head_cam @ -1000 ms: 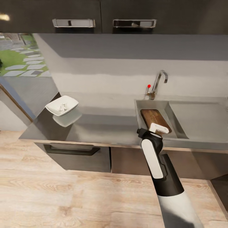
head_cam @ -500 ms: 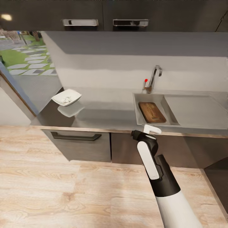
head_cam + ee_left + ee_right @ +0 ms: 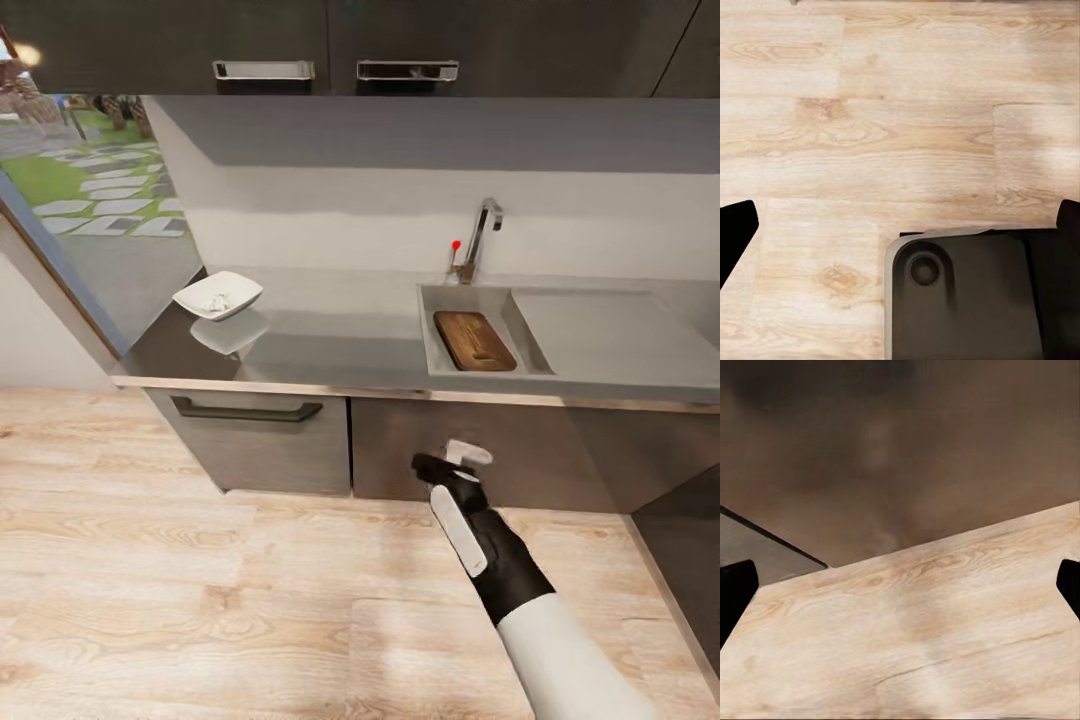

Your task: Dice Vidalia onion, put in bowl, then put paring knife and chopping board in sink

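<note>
Worktop spans my head view, dark grey and glossy over the cabinets, and from where things lie I judge the job is at its very end. The sink sits toward its right end under the tap, and the chopping board lies flat inside the basin. I cannot make out the knife there; it is too small or hidden, and my next move is to draw my right arm back, away from the counter. The bowl stands near the worktop's left end, well apart from the sink, with pale bits inside that I take for the diced onion. My right hand hangs low before the cabinet doors, fingers spread wide and holding nothing. My left hand points at the wooden floor, fingers likewise wide apart and empty.
</note>
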